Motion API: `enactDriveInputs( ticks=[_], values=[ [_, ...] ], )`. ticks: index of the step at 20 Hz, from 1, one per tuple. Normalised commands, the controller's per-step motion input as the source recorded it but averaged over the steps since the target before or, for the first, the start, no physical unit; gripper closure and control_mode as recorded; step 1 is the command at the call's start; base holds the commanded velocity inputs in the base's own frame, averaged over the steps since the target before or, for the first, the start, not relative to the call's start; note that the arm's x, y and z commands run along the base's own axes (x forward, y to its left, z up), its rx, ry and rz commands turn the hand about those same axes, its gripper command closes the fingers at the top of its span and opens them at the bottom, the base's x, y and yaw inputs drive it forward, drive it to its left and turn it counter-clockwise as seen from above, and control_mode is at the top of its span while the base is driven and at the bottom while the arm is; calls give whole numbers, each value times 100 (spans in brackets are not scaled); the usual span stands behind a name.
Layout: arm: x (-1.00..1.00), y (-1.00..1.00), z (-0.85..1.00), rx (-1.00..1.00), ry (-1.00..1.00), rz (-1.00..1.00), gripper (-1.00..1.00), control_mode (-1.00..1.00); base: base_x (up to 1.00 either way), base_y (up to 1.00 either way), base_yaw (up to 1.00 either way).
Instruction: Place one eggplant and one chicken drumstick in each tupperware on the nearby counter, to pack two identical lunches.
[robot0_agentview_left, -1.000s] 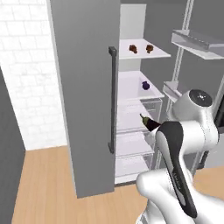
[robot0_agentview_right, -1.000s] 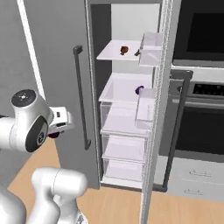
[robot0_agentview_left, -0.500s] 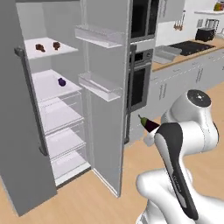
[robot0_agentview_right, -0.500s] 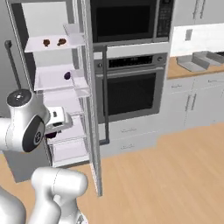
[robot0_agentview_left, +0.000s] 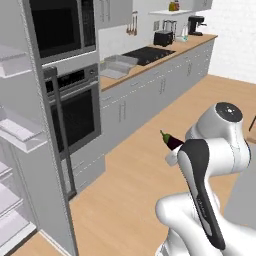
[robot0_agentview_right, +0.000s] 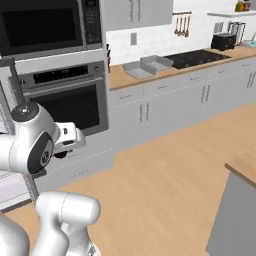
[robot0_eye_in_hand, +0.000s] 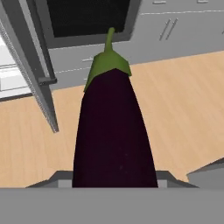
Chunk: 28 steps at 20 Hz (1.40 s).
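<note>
The eggplant (robot0_eye_in_hand: 113, 131), glossy deep purple, long and oval with a green cap and curled stem, sits clamped in the end effector (robot0_agentview_left: 172, 150), held out above the pale wooden floor (robot0_agentview_left: 125, 195). Two shallow light-grey rectangular tupperware (robot0_agentview_right: 140, 68) rest on the light-brown wooden bench (robot0_agentview_right: 150, 72), near its left end beside the flat black cooktop (robot0_agentview_right: 195, 58).

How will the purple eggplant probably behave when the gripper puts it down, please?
The eggplant looks glossy, so it may slip between the fingers. Its rounded, elongated body would probably roll on a flat surface. It appears firm, keeping its shape while held.
</note>
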Motion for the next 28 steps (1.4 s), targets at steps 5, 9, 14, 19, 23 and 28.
enactDriveInputs(
  ticks=[5, 9, 14, 19, 23, 28],
  values=[
    [0, 0, 0, 0, 0, 0, 100, 100, 100, -97, 0],
    [0, 0, 0, 0, 0, 0, 100, 100, 100, -79, 0],
    [0, 0, 0, 0, 0, 0, 100, 100, 100, -55, 0],
    [0, 0, 0, 0, 0, 0, 100, 100, 100, -17, 7],
    [0, 0, 0, 0, 0, 0, 100, 100, 100, 0, 13],
    [0, 0, 0, 0, 0, 0, 100, 100, 100, 0, 14]
  ],
)
